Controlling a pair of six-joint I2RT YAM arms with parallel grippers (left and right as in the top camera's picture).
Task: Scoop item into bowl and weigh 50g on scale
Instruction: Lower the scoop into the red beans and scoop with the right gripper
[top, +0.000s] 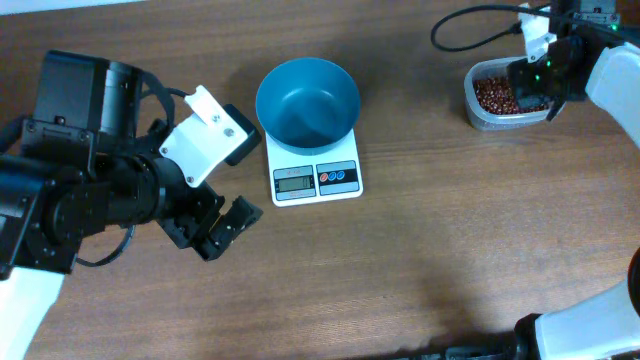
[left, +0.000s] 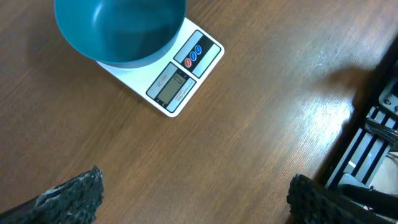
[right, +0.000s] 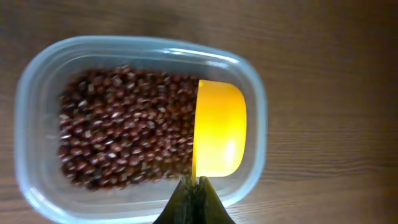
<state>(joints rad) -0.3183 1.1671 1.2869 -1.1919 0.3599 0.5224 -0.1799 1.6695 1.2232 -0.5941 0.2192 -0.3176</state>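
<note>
The blue bowl (top: 307, 100) stands empty on the white scale (top: 315, 178); both also show in the left wrist view, bowl (left: 118, 31) and scale (left: 186, 71). The red-brown beans (top: 493, 94) lie in a clear tub (top: 478, 118) at the far right. In the right wrist view my right gripper (right: 196, 186) is shut on the handle of a yellow scoop (right: 219, 127), whose cup sits inside the tub (right: 37, 93) beside the beans (right: 124, 127). The right gripper (top: 532, 88) is over the tub. My left gripper (top: 225, 228) is open and empty, left of the scale, over bare wood (left: 193, 205).
A black cable (top: 470, 25) loops at the back right near the tub. A dark metal frame (left: 373, 143) shows at the table's edge in the left wrist view. Wooden tabletop (top: 450, 250) surrounds the scale.
</note>
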